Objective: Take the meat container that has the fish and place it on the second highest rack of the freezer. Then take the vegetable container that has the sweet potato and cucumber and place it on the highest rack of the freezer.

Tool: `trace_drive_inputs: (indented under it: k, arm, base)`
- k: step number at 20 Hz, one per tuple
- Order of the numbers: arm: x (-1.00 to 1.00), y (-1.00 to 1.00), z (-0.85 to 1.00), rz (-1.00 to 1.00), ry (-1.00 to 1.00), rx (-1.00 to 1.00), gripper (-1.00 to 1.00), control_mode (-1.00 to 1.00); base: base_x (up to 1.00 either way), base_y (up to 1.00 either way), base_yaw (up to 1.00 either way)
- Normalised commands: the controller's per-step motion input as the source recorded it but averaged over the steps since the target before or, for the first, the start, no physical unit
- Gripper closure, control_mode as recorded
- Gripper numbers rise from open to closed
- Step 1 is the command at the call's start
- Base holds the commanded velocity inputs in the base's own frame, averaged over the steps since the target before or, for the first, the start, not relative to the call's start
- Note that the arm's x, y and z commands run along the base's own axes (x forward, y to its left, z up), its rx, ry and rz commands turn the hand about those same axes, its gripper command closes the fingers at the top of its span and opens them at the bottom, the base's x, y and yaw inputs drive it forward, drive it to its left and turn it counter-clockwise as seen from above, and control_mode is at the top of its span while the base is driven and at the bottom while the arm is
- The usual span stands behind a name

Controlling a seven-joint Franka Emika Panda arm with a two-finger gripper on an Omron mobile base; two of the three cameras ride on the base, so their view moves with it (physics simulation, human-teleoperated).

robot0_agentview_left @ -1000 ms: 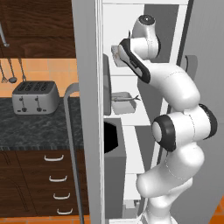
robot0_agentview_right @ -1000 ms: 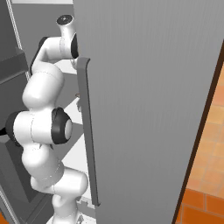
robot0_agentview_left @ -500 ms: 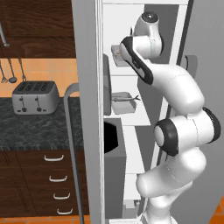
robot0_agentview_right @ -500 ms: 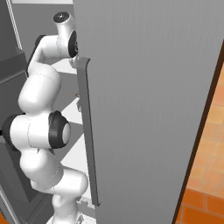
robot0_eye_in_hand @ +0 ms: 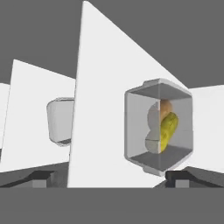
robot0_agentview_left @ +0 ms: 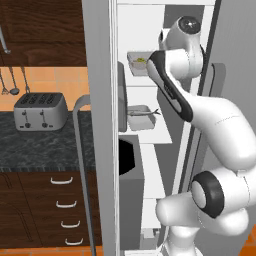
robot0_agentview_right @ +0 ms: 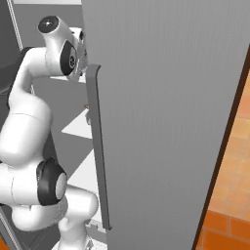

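Since a second ago the upper arm has swung back from the freezer (robot0_agentview_left: 100, 125) and the gripper's (robot0_eye_in_hand: 111, 175) jaws have spread wide, holding nothing. Vegetable container (robot0_eye_in_hand: 158, 131) with sweet potato (robot0_eye_in_hand: 165, 108) and cucumber (robot0_eye_in_hand: 168, 130) is set well back from the front edge of the highest rack (robot0_eye_in_hand: 105, 131); fish (robot0_agentview_left: 142, 113) container (robot0_agentview_left: 140, 118) sits on the second highest rack (robot0_agentview_left: 152, 132). Final placement judged done; a straight retreat is called for next.

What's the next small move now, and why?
Probably draw the hand straight back out of the freezer. The vegetable container, with the cucumber and sweet potato, sits on the highest rack; the fish container is on the second highest rack. The gripper is open, clear of it.
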Motion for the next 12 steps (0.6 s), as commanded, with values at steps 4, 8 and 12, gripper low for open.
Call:
trace_drive_inputs:
  k: [4,8,12]
  arm:
    - [-1.0,0.0,0.39,0.0,-0.08,0.0,-1.0,-1.0]
    - [-1.0,0.0,0.18,0.0,0.0,0.0,-1.0,-1.0]
    - [-1.0,0.0,0.0,0.0,0.0,0.0,-1.0,-1.0]
  base:
    - [0.0,0.0,0.0]
    - [0.0,0.0,0.0]
    - [0.0,0.0,0.0]
